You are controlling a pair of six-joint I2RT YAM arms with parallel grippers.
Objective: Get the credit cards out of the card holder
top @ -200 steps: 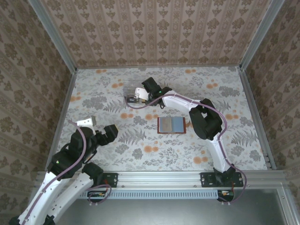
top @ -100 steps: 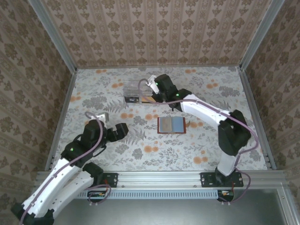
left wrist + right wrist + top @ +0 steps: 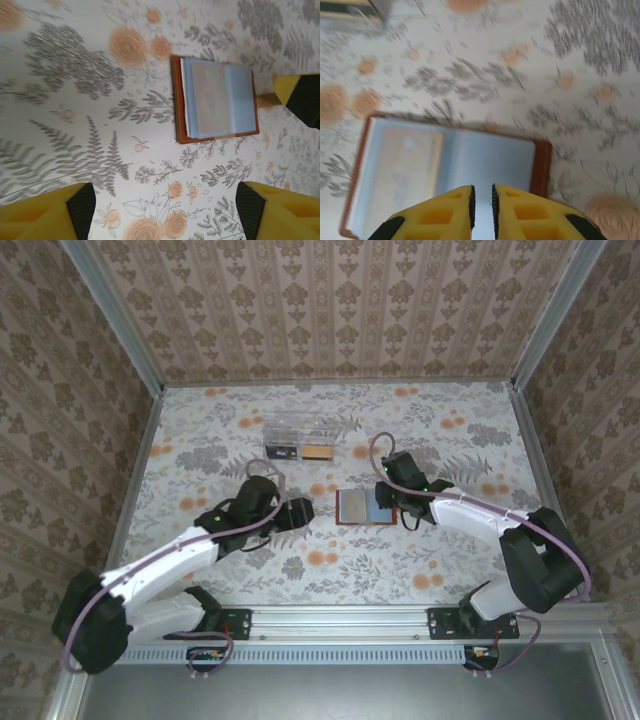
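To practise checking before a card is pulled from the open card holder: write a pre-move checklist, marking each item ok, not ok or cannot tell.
1. Rust-brown leather card holder lying open and flat: ok.
2. Pale card visible in a pocket: ok.
3. Left jaws wide apart and empty: ok.
4. Right jaws over the holder: ok.
5. Right jaws open enough to grip: not ok, nearly shut.
6. Number of cards inside: cannot tell.

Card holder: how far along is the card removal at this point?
Done: the card holder lies open, and the clear plastic box behind it holds what look like two cards. In hand: the right gripper, nearly shut and empty, hovers over the holder; the left gripper is open beside it. Left: a pale card sits in its pocket, not yet pulled.
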